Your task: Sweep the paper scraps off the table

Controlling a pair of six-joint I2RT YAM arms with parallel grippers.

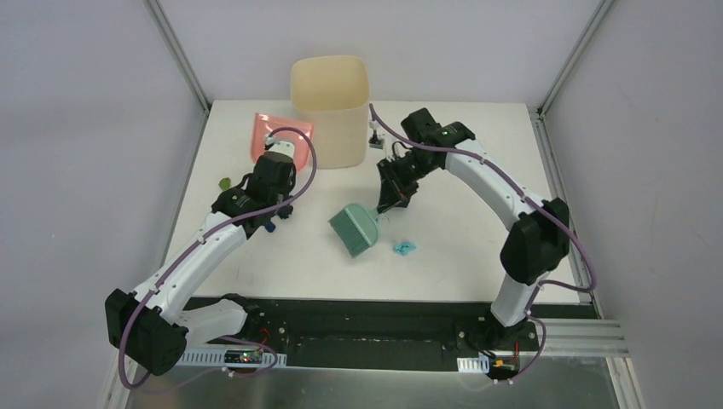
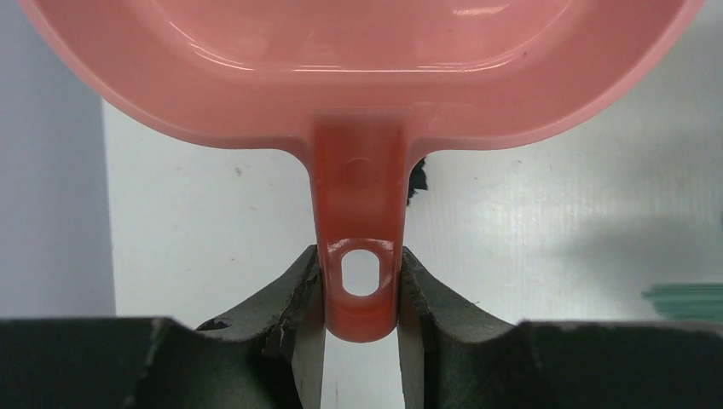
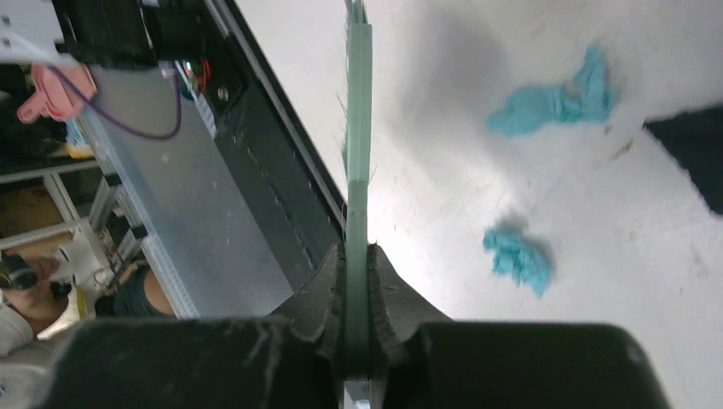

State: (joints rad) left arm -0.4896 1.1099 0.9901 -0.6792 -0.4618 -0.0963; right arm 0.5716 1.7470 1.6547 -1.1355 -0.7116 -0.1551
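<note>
My left gripper [image 1: 280, 148] is shut on the handle [image 2: 361, 256] of the pink dustpan [image 1: 271, 129] at the table's back left; the pan fills the top of the left wrist view [image 2: 358, 68]. My right gripper [image 1: 384, 207] is shut on the teal hand brush [image 1: 355, 230], seen edge-on in the right wrist view [image 3: 358, 128], where the jaws [image 3: 356, 251] clamp its thin handle. Light blue paper scraps [image 1: 405, 248] lie on the white table [image 1: 477, 170] just right of the brush, two of them in the right wrist view [image 3: 558, 98] [image 3: 518, 256]. A green scrap [image 1: 223, 182] lies by the left edge. A dark scrap [image 2: 416, 179] peeks from behind the dustpan handle.
A tall cream bin [image 1: 331, 106] stands at the back middle, right beside the dustpan. The small white and black object [image 1: 374, 136] right of the bin is my right wrist camera. Grey walls and metal rails frame the table; a black strip runs along the near edge [image 1: 367, 319].
</note>
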